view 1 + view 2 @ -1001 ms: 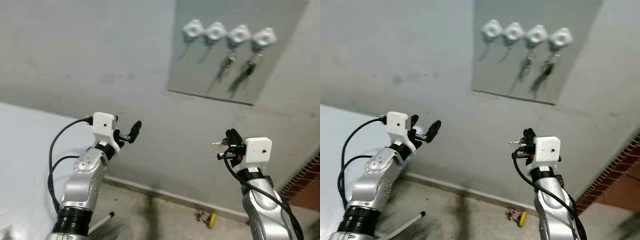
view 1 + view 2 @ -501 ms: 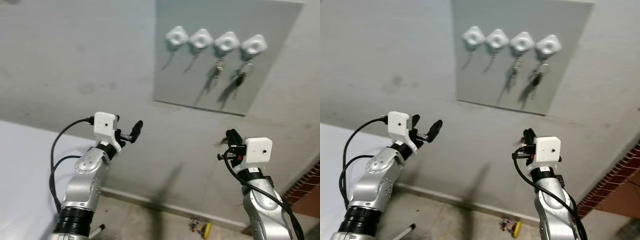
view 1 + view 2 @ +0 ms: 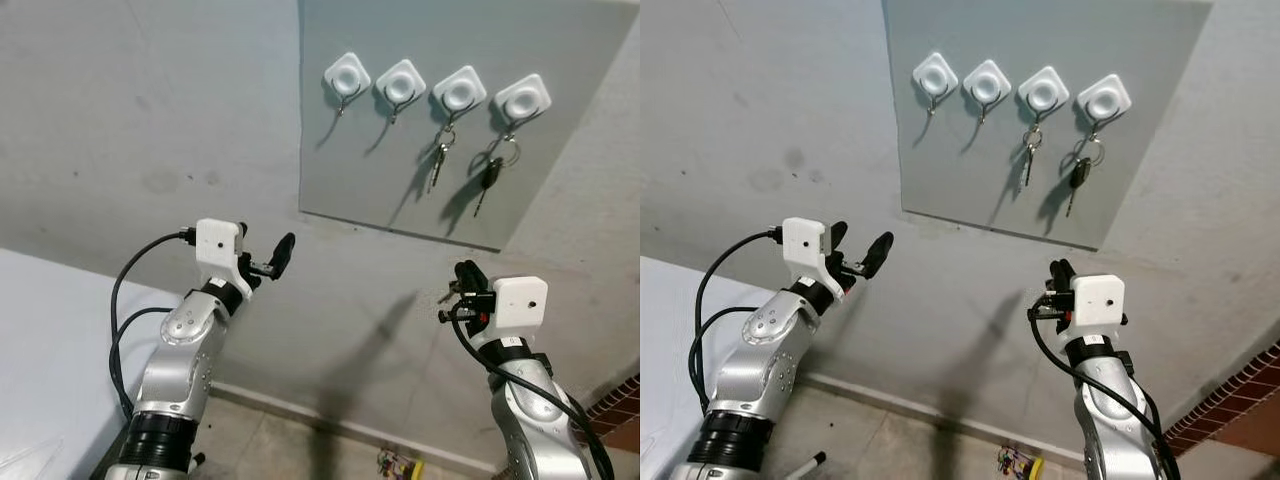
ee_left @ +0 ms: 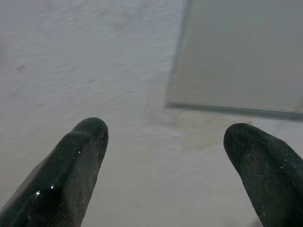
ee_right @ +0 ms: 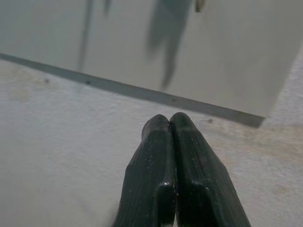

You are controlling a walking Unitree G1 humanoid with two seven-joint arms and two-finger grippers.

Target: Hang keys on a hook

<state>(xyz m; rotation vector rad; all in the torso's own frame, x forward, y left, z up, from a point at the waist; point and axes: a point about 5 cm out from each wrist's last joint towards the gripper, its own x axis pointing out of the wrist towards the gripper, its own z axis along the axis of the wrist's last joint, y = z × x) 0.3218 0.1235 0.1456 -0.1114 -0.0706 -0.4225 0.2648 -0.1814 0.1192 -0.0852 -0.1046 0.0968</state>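
Grey, smooth rectangular panel (image 3: 460,120) is fixed flat to a rough, mottled grey plaster wall (image 3: 150,120). Four white, diamond-set square plastic hooks sit in a row near its upper edge. The first hook (image 3: 347,75) and second hook (image 3: 401,81) from the robot's left carry nothing. The third hook (image 3: 460,90) holds a slim silver metal key (image 3: 437,160) on a ring, hanging straight down. The fourth hook (image 3: 523,98) holds a black-headed key (image 3: 489,178) on a ring, also hanging down against the panel.

Left gripper (image 3: 272,262), on a silver jointed arm with a white box-shaped camera housing, is raised in front of the wall, below and to the left of the panel. Its two rounded, matte black fingers (image 4: 75,165) stand well apart with nothing between them; the panel's lower corner lies beyond them.

Right gripper (image 3: 462,278) is raised below the panel's lower right part. Its ribbed black fingers (image 5: 156,175) are pressed together along their length. A small thin metal piece (image 3: 446,295) juts beside them toward the robot's left; what it is cannot be made out.

Low on the floor by the wall lies a small yellow and multicoloured object (image 3: 399,463).
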